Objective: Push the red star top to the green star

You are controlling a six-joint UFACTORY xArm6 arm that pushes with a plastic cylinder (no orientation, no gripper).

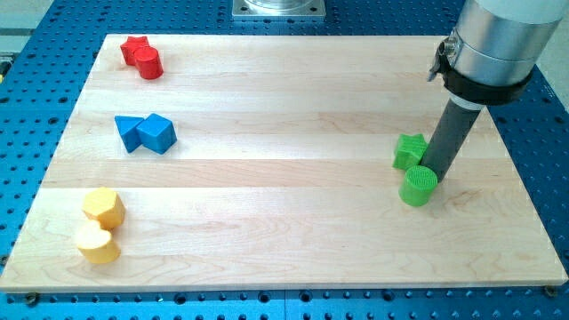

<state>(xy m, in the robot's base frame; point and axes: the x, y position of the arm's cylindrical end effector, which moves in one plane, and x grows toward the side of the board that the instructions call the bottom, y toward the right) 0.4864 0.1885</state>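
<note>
The red star [133, 49] lies at the view's top left of the wooden board, touching a red cylinder [149, 64] just below and right of it. The green star [411, 151] sits at the view's right, partly behind my rod. A green cylinder [418, 187] stands just below it. My tip [437, 174] rests between the two green blocks, at the green star's right side and touching the green cylinder's upper right edge. The tip is far from the red star.
A blue triangle [130, 133] and a blue cube-like block [157, 133] touch at the view's left. A yellow hexagonal block [103, 207] and a yellow heart-shaped block sit at the bottom left. The board [284, 222] lies on a blue perforated table.
</note>
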